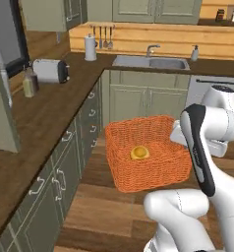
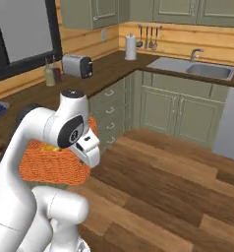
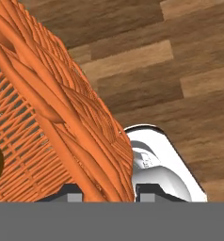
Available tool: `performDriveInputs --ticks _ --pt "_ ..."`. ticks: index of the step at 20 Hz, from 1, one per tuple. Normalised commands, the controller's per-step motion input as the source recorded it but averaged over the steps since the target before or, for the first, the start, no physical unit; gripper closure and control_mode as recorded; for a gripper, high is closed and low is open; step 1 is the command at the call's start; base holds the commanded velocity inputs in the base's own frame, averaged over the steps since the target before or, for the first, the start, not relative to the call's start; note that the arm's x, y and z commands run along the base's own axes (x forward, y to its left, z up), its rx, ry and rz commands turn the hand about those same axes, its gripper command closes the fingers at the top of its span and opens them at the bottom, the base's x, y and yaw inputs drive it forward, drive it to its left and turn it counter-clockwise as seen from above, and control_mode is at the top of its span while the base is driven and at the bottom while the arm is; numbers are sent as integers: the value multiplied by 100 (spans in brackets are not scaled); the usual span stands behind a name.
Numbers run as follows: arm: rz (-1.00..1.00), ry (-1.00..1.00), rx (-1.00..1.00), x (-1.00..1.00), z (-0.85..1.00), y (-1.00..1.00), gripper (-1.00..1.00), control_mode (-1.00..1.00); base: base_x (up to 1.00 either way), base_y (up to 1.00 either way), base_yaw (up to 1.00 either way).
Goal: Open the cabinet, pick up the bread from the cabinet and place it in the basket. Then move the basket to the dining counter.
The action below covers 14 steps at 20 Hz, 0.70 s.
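Basket: the orange woven basket [image 1: 147, 153] hangs in the air over the wood floor [image 1: 97, 206], right of the kitchen counter [image 1: 35, 128].
Bread: the small yellow bread [image 1: 139, 152] sits inside, near the middle.
Gripper: the gripper [image 3: 104, 190] is closed on the basket's wall — one finger on each side of it.
Risk: the grip is on one edge only — the basket could tip or slip, and the bread could roll out.
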Motion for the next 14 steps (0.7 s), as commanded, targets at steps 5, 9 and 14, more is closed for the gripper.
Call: performDriveInputs --ticks 5,9,14 --pt "0 0 0 0 0 0 100 100 4 0 -93" --pt "0 0 0 0 0 0 100 100 36 -4 -80" --pt "0 0 0 0 0 0 100 100 87 -71 -48"
